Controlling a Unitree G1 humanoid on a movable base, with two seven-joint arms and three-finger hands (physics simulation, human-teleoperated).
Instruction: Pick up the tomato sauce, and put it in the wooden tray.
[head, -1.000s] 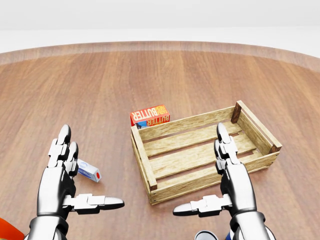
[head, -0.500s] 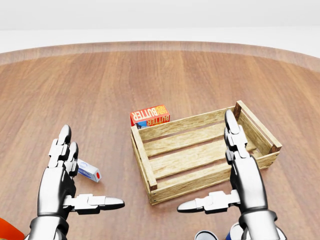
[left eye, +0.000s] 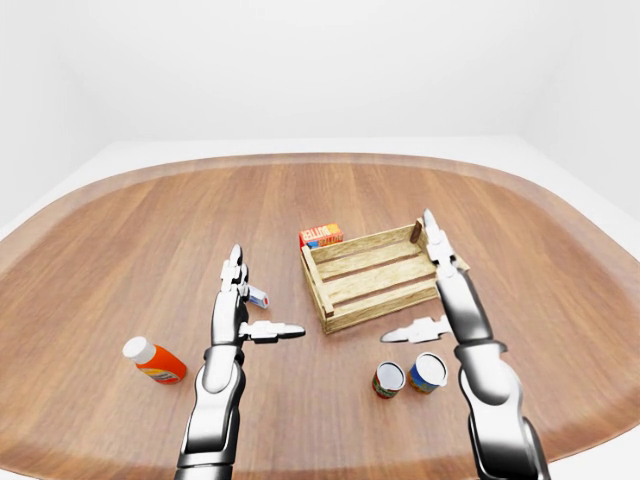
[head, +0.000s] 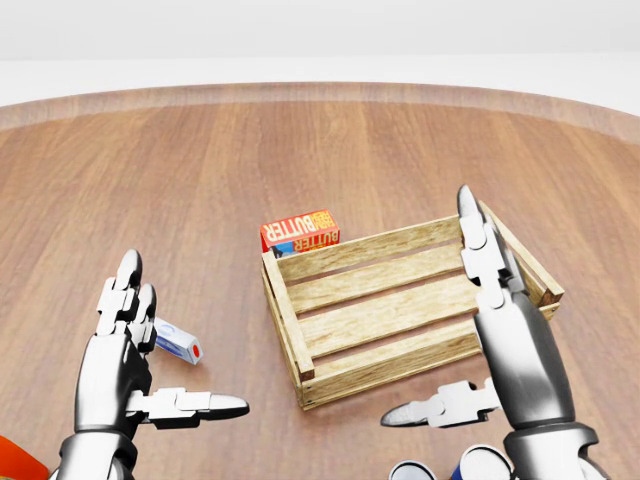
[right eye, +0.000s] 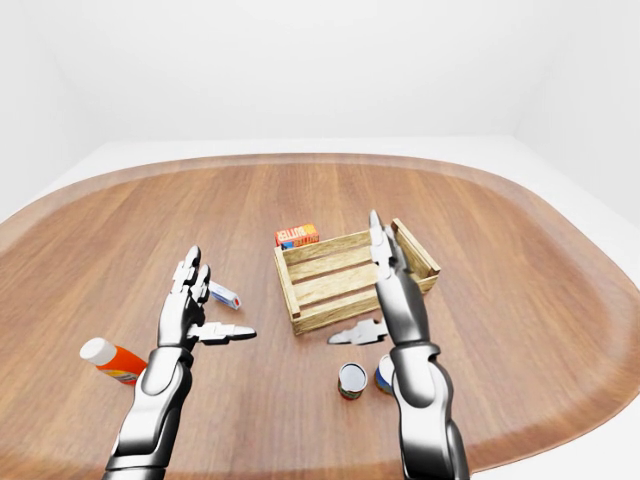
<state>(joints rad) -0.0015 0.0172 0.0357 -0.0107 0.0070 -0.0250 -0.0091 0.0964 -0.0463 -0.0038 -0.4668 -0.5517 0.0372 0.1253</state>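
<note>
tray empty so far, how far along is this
Nothing looks done: the tray holds nothing. Two cans stand on the table below it in the left-eye view; which one is the sauce I cannot tell. Neither is touched. In hand: nothing; the right hand is open above the cans, the left hand open too. Left: grasp, lift, place.

butter box (head: 300, 231) touching tray (head: 285, 300) top-left

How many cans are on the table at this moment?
2. A dark-labelled can and a blue-labelled can stand side by side at the left-eye view's bottom, below the wooden tray, just left of the right arm. Nothing suggests more, though the arm could hide one.
</note>
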